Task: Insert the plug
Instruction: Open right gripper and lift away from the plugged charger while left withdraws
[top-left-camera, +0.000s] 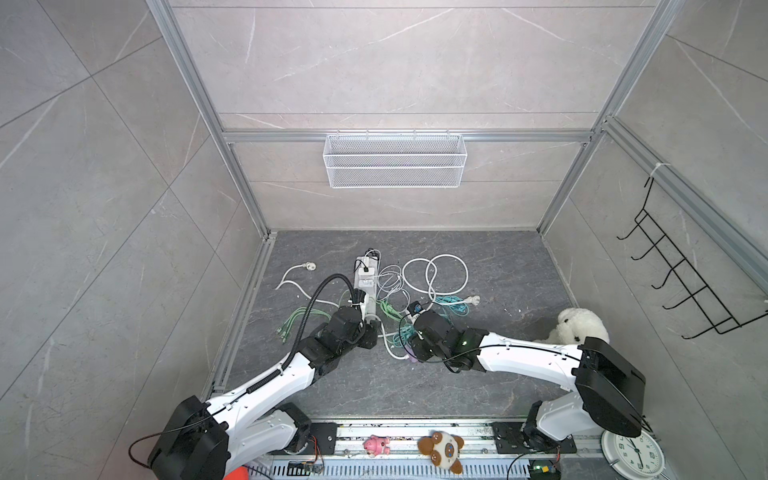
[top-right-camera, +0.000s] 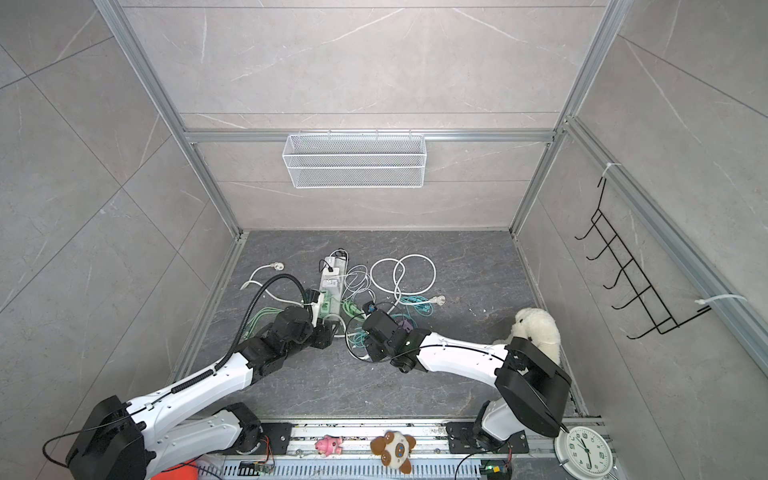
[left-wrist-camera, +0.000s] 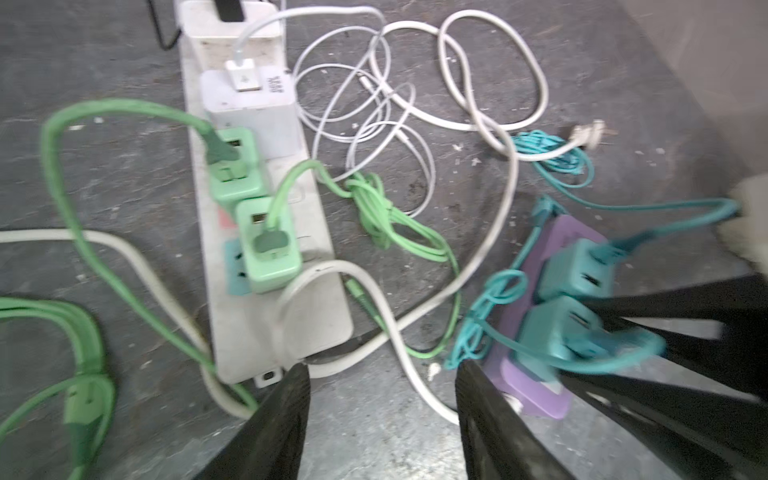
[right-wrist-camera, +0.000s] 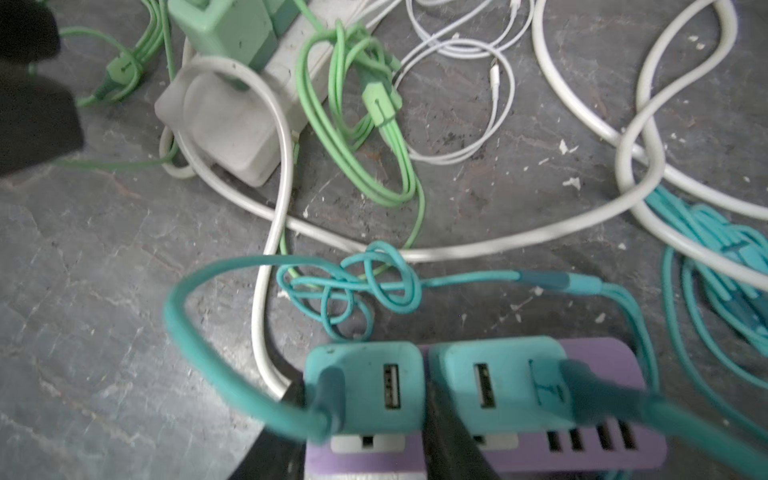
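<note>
Two power strips lie on the dark floor. The white power strip (left-wrist-camera: 237, 328) runs from near to far, left of centre. The purple power strip (right-wrist-camera: 594, 353) sits to its right, nearer the robot.

On the white one I count five things. There is a black plug (left-wrist-camera: 228, 10) at the far end, then two white adapters (left-wrist-camera: 224, 33) (left-wrist-camera: 249, 108). Next come two green adapters (left-wrist-camera: 235, 170) (left-wrist-camera: 270, 245), and the near end is bare. A thick white cord loops up over it.

The left gripper (left-wrist-camera: 382, 424) hangs just nearer than that end. Its jaws are spread wide and grip nothing; a white cord runs across the floor below them.

The purple strip carries two teal adapters side by side (right-wrist-camera: 361, 386) (right-wrist-camera: 494, 382), each with a teal cable in it. The right gripper (right-wrist-camera: 361, 419) pinches the left-hand teal adapter. One finger (right-wrist-camera: 449, 440) is wedged between the pair and the other is against its outer side.

Two loose plugs lie on the floor, one far left (top-left-camera: 309, 266) and one right of the tangle (top-left-camera: 473, 299).

Round the edges I count three soft toys: white (top-left-camera: 577, 328), pink (top-left-camera: 376, 445) and brown (top-left-camera: 442, 451). There is also one clock (top-left-camera: 633, 455), one wire basket (top-left-camera: 395, 160) on the far wall and one black hook rack (top-left-camera: 681, 282) on the right wall.
</note>
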